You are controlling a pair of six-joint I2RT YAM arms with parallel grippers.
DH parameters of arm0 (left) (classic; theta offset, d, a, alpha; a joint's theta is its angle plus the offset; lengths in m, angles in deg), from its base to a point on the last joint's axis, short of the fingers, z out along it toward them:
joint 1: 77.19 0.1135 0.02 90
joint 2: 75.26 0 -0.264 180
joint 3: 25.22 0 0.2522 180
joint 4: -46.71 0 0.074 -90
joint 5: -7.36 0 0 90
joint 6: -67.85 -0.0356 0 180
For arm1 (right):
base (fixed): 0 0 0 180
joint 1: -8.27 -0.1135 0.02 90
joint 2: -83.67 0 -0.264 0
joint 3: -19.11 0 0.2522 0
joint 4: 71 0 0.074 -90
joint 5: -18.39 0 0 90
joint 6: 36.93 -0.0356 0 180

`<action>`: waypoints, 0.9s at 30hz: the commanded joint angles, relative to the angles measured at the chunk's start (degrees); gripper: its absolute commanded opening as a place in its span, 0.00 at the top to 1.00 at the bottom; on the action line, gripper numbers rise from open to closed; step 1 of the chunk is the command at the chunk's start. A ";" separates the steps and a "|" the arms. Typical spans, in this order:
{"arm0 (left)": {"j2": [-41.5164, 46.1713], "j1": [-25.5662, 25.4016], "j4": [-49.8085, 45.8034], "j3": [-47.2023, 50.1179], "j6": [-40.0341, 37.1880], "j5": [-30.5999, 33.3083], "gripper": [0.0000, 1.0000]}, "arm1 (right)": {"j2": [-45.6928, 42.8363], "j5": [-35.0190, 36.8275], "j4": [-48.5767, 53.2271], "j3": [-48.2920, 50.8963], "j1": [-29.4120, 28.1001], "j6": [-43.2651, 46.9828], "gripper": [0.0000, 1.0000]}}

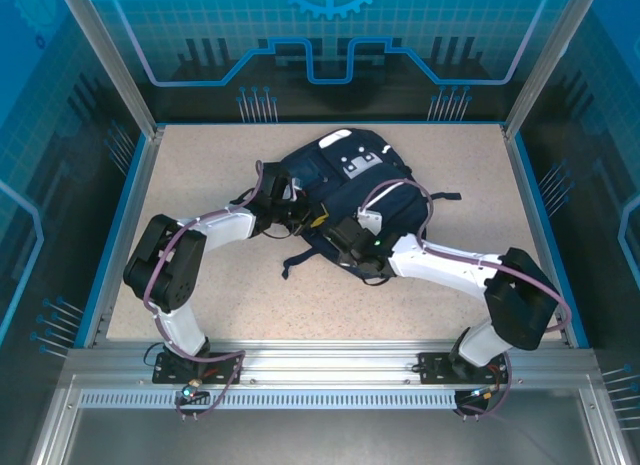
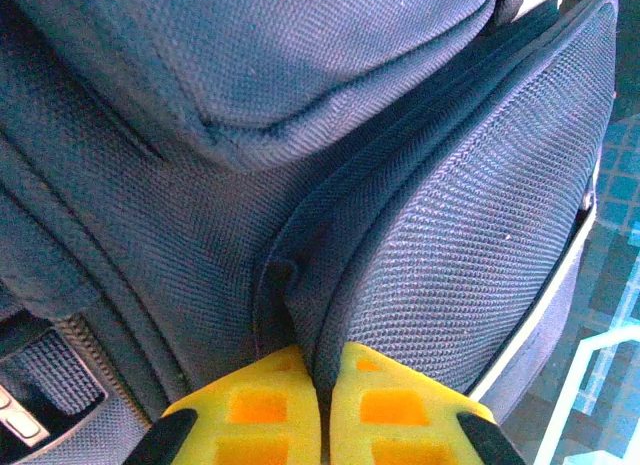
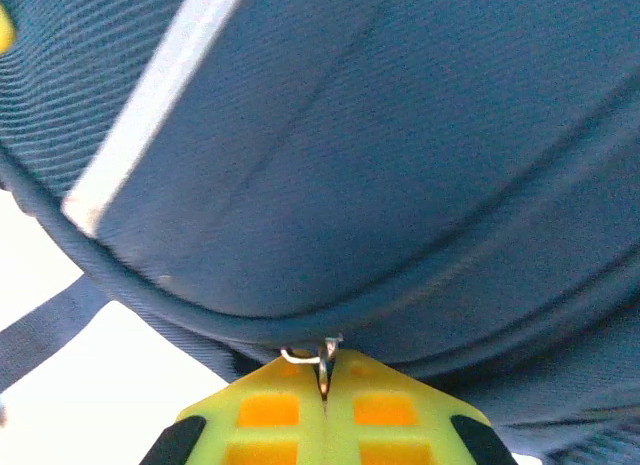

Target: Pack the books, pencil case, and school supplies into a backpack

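Backpack [image 1: 345,175] lay on table [image 1: 190,175]. Left gripper [image 2: 320,385] pinched tight on a backpack seam fold. Right gripper [image 3: 325,390] clamped closed on the metal zipper pull [image 3: 303,357] at the backpack's edge.

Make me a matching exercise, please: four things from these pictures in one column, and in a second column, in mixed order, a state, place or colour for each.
Column one
1. left gripper
2. right gripper
3. backpack
4. table

Column two
A. speckled beige
B. shut on a small metal ring
C. navy blue, lying between the two arms
D. shut on a fold of navy fabric

Pairs: 1-D, 2-B, 3-C, 4-A.
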 commanded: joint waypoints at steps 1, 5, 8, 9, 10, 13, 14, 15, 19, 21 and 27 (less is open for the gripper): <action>0.61 2.05 -4.87 -1.53 -3.97 0.96 1.00 | -4.26 6.74 11.78 0.79 0.44 3.45 1.00; 0.01 2.26 -5.56 -2.10 -4.90 1.47 1.00 | -6.23 7.23 15.02 1.27 2.65 7.05 1.00; 0.01 2.40 -5.50 -2.27 -4.89 1.44 1.00 | -6.46 7.29 15.84 1.24 5.56 10.11 1.00; -0.04 2.50 -5.46 -2.31 -4.97 1.32 1.00 | -6.30 7.42 16.19 1.05 6.72 11.01 1.00; 0.04 2.47 -5.70 -2.39 -5.05 1.29 1.00 | -6.05 7.60 16.29 0.83 7.81 11.99 1.00; 0.43 2.79 -6.40 -2.52 -5.67 1.31 1.00 | -5.51 7.12 15.12 0.02 10.71 15.95 1.00; 0.49 2.90 -6.57 -2.48 -5.85 1.24 1.00 | -5.30 6.19 14.19 -0.28 11.22 17.55 1.00; 0.65 3.04 -6.85 -2.56 -6.17 1.15 1.00 | -5.16 4.54 12.92 -0.73 11.64 19.56 1.00; 2.19 4.62 -8.73 -2.39 -7.31 1.57 0.98 | -4.39 -5.40 6.01 -1.83 11.04 26.62 1.00; 4.02 5.88 -9.89 -1.79 -7.85 2.09 0.80 | -3.55 -12.40 2.05 -2.30 10.31 29.08 1.00; 12.49 10.96 -14.60 2.36 -9.05 5.99 0.41 | 2.75 -22.89 -4.69 -7.81 7.76 30.56 1.00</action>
